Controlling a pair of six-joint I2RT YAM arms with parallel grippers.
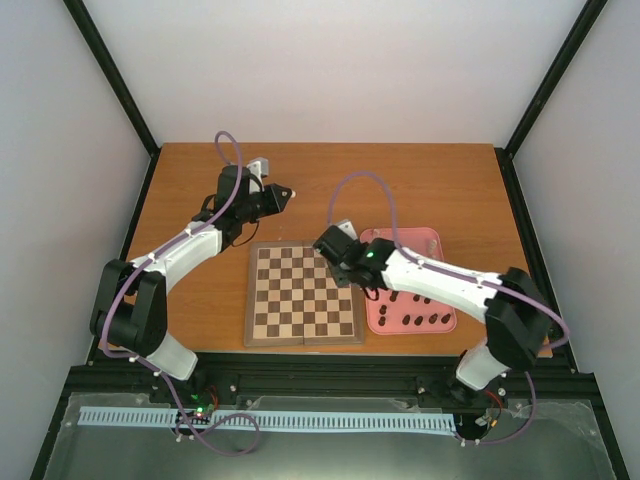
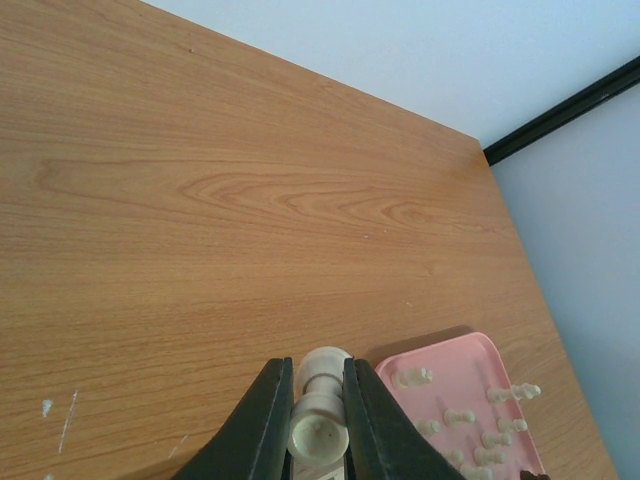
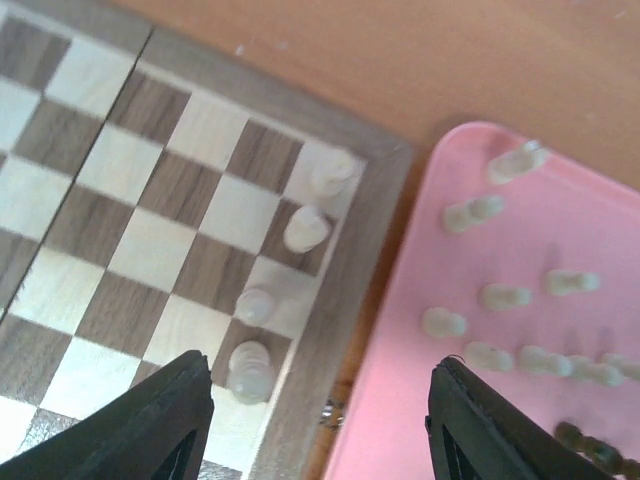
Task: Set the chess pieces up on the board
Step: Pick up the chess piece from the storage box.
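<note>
Nearest the arms, the board (image 1: 300, 295) lay on the counter (image 1: 200, 200) with the pink tray (image 1: 445, 240) just beside its right edge, so that the loose pieces (image 3: 505, 297) in it were within easy reach. Four cream pieces (image 3: 305, 230) stood in a file down the board's right edge. Above them the right tool (image 3: 320, 410) hung released and empty. Farther off, beyond the board, the left tool (image 2: 310, 395) was clenched on a cream piece (image 2: 320, 430), held clear of the counter, probably bound for a square.

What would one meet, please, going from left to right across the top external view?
In order: left arm's elbow → the board → pink tray → right arm's elbow.
</note>
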